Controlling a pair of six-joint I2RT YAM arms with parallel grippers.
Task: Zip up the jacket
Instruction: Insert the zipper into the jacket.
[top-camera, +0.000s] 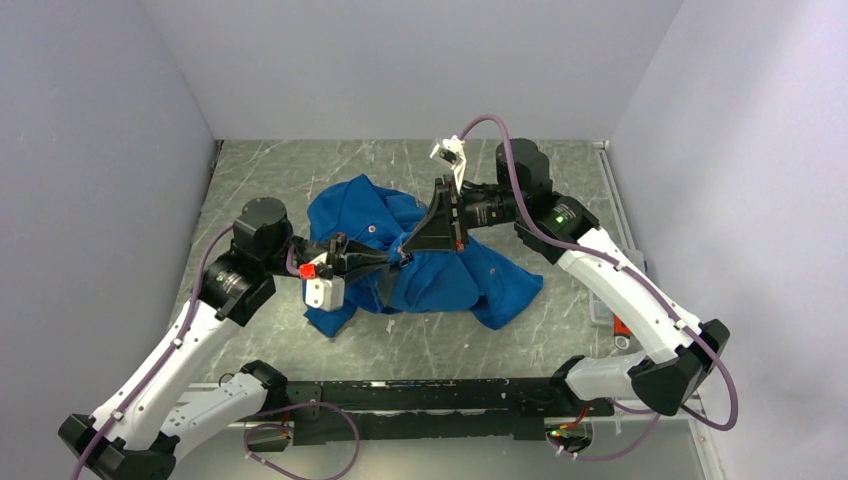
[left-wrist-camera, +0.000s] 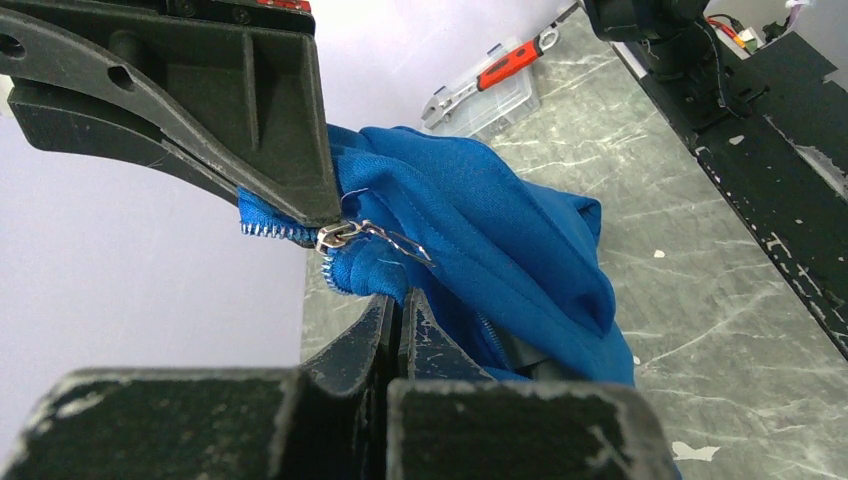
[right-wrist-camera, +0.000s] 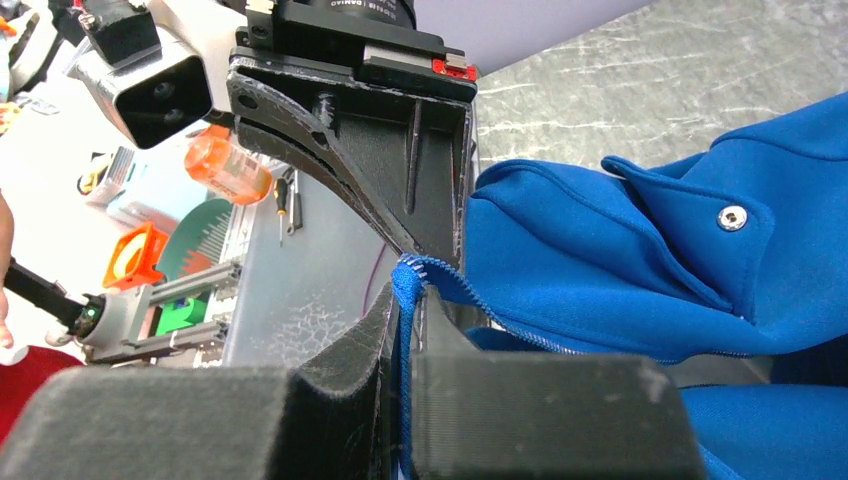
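The bright-blue jacket (top-camera: 440, 270) lies crumpled mid-table. Both grippers meet at its left front edge, lifted off the table. My right gripper (right-wrist-camera: 410, 292) is shut on the toothed zipper tape (right-wrist-camera: 432, 270), which runs down between its fingers. In the left wrist view, the same fingertips (left-wrist-camera: 322, 208) pinch the tape end just above the silver zipper slider (left-wrist-camera: 334, 236) and its wire pull (left-wrist-camera: 398, 244). My left gripper (left-wrist-camera: 398, 300) is shut on the rolled jacket edge directly below the slider. From above, the left gripper (top-camera: 398, 258) and right gripper (top-camera: 410, 243) nearly touch.
A clear plastic box (left-wrist-camera: 492, 88) holding a red-handled tool sits by the right wall. A black rail (top-camera: 430, 398) runs along the table's near edge. Grey walls enclose the marbled table (top-camera: 300, 170) on three sides.
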